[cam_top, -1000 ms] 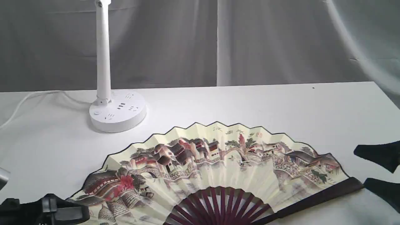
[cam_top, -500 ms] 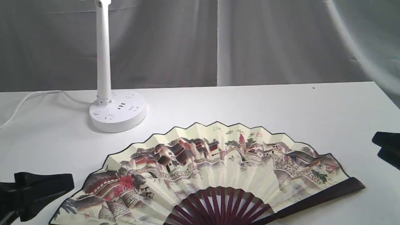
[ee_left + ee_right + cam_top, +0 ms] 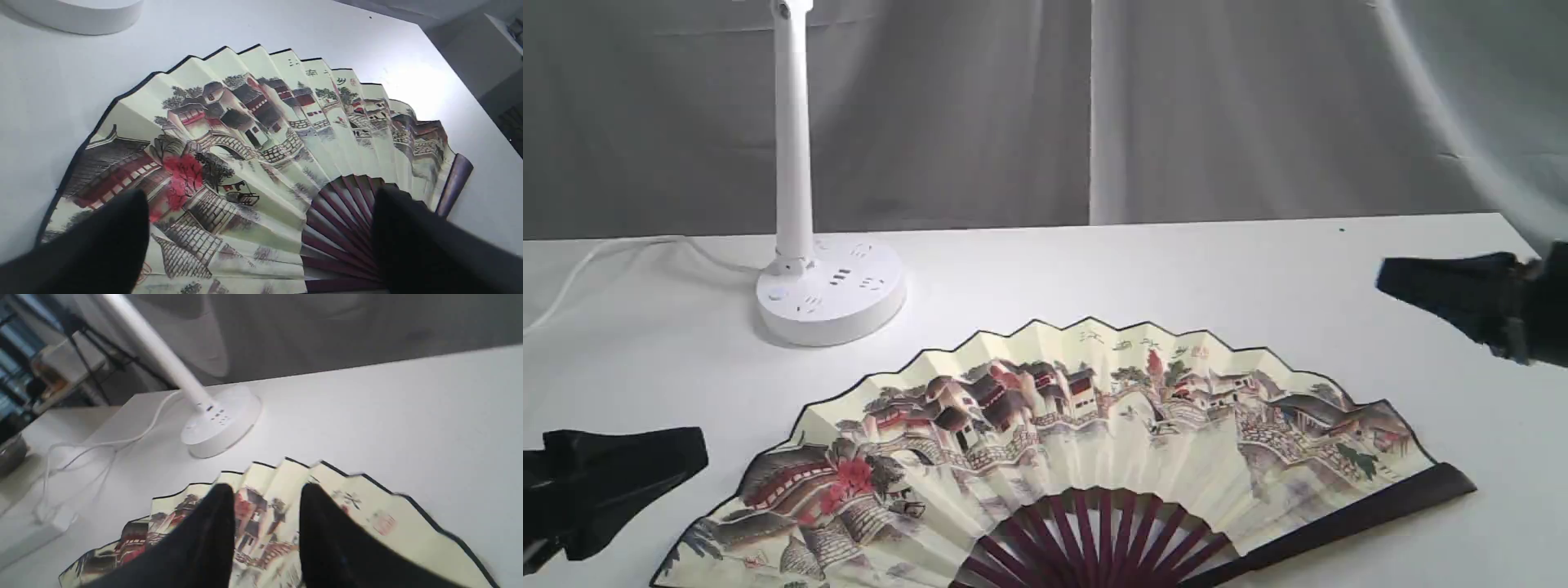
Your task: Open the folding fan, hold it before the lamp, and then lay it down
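The fan (image 3: 1094, 425) lay fully spread and flat on the desk (image 3: 1192, 261), between the two pairs of jaws and touched by neither. By my reading it was either just laid down or waiting to be lifted; I could not tell which. Either way the sound course was to grip only the stiff guard (image 3: 1372, 510), never the paper, and to move the jaws straight up off it so no pleat got dragged shut.

Its cream pleats carried painted houses, bridges and a red tree. The maroon ribs (image 3: 1098, 531) met at the near edge.

The left jaws stood wide apart and empty just beside the fan's left end. The right jaws, parted more narrowly and also empty, hung past its right end. The lamp (image 3: 829, 286) stood beyond the fan, nearer the left jaws.
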Controlling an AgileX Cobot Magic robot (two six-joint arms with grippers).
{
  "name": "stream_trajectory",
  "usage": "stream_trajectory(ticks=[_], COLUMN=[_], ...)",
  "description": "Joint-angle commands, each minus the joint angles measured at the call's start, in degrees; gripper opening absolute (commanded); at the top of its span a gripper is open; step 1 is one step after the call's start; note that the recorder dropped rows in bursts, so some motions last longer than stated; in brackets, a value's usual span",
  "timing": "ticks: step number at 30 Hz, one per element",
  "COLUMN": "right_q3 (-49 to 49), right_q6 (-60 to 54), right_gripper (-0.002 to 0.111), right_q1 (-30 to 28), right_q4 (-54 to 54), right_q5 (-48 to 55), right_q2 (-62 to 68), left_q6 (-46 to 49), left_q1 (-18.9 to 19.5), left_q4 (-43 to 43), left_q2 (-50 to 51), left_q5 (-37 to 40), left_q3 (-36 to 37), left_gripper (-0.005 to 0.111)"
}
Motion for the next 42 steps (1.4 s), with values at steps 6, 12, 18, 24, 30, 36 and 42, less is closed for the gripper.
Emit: stream_trajectory(ticks=[6, 12, 18, 24, 30, 36, 42], right_q3=[-12.4, -20.7, -24.8, -24.7, -24.7, -24.7, -24.7], right_q6=[-4.6, -12.2, -12.2, -12.3, -12.3, -12.3, -12.0], right_gripper=[0.027, 0.027, 0.027, 0.027, 0.027, 0.027, 0.026], right_q1=[13.2, 22.9, 25.4, 25.3, 23.6, 24.2, 24.5], right_q4=[-0.2, -3.5, -18.9, -37.1, -70.0, -73.7, -68.2], right_q5=[-22.4, -67.7, -81.7, -97.3, -103.5, -103.5, -103.5], right_q2=[-0.7, -0.7, -0.7, 0.9, 3.3, 3.9, 3.9], left_q6=[0.4, 0.4, 0.4, 0.4, 0.4, 0.4, 0.4], left_q1=[-0.3, -0.3, -0.3, -0.3, -0.3, -0.3, -0.3], left_q4=[-0.5, -0.7, -0.5, 0.8, 0.8, 0.8, 0.8], left_q2=[-0.4, -0.4, -0.4, -0.4, -0.4, -0.4, -0.4], left_q5=[1.1, 3.5, 3.2, 3.2, 3.2, 3.3, 3.4], left_q3=[0.3, 0.3, 0.3, 0.3, 0.3, 0.3, 0.3], left_gripper=[0.061, 0.031, 0.008, 0.002, 0.002, 0.002, 0.002])
